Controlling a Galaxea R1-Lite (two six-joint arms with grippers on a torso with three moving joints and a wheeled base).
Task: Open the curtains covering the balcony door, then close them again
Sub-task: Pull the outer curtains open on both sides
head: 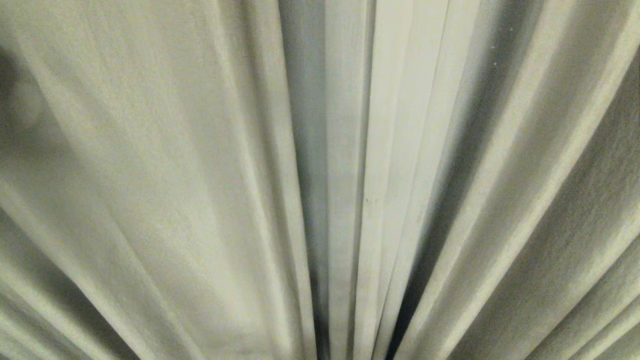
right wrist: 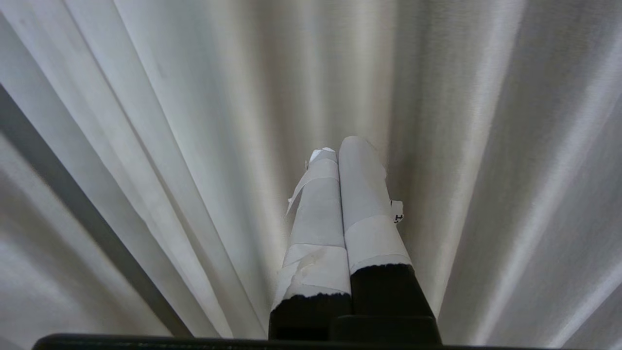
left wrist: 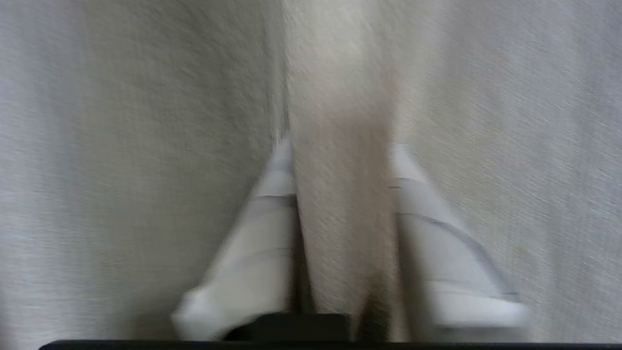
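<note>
**Up Close, Curtains Filled Every View**

Everywhere in the head view hung the curtains (head: 165, 190), cream pleats fanning from the lower middle toward the upper corners. A dark, narrow fold ran down the centre, and neither arm showed in that frame; no glass or frame of the door could be seen either.

In the left wrist view, the left gripper (left wrist: 342, 160) pointed into the cloth. Its taped white fingers (left wrist: 265, 233) stood apart, one at lower left of centre and one at lower right, with a pleat of curtain lying between them. The picture was blurred, so whether the pads pressed that pleat could not be told.

In the right wrist view, the right gripper (right wrist: 337, 148) sat in the lower middle of the frame, its two taped fingers pressed together with nothing between them. Pleats rose behind it, and a dark diagonal gap crossed the lower left.
</note>
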